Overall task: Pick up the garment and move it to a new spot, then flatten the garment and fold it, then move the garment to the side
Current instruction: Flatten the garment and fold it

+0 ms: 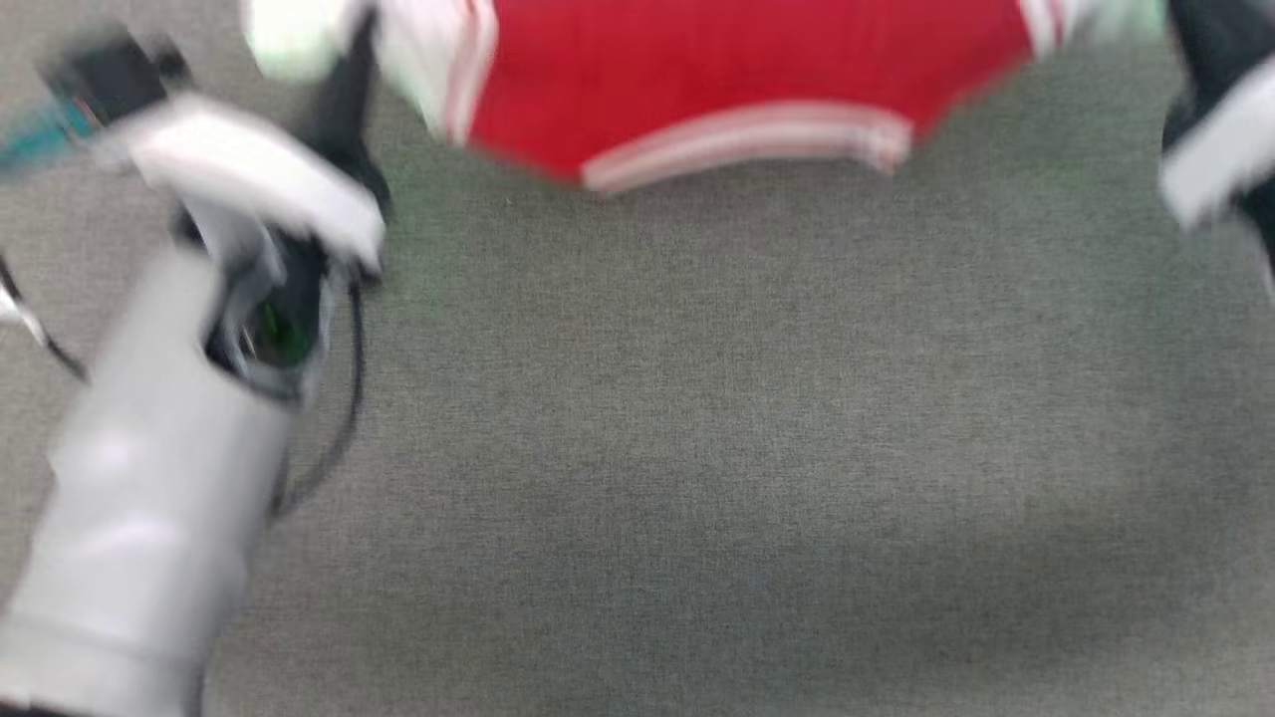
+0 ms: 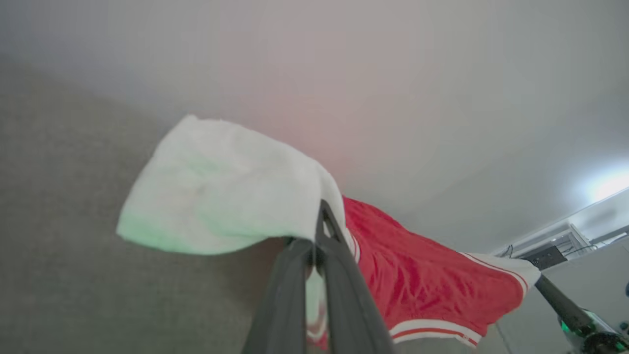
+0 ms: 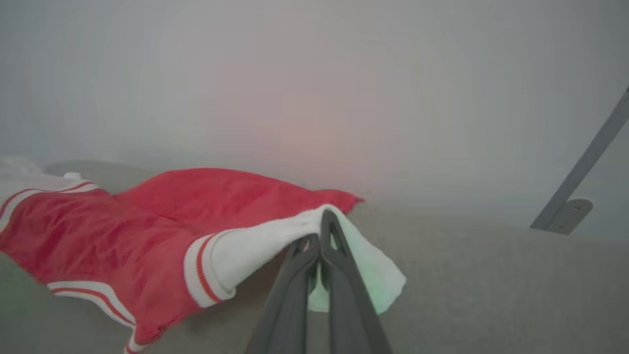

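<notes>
Dark fingers of the left end effector (image 2: 315, 231) are pressed together on a white sleeve of the garment (image 2: 422, 280), a bright red shirt with white sleeves and red-and-white striped trim. The right end effector (image 3: 317, 232) pinches the opposite white sleeve. Red cloth spans between them, at the head view's top edge, over a grey woven surface (image 1: 697, 448). A pale wall (image 2: 393, 73) stands behind.

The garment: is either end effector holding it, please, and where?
Both: left end effector and right end effector each pinch a white part of the garment.
</notes>
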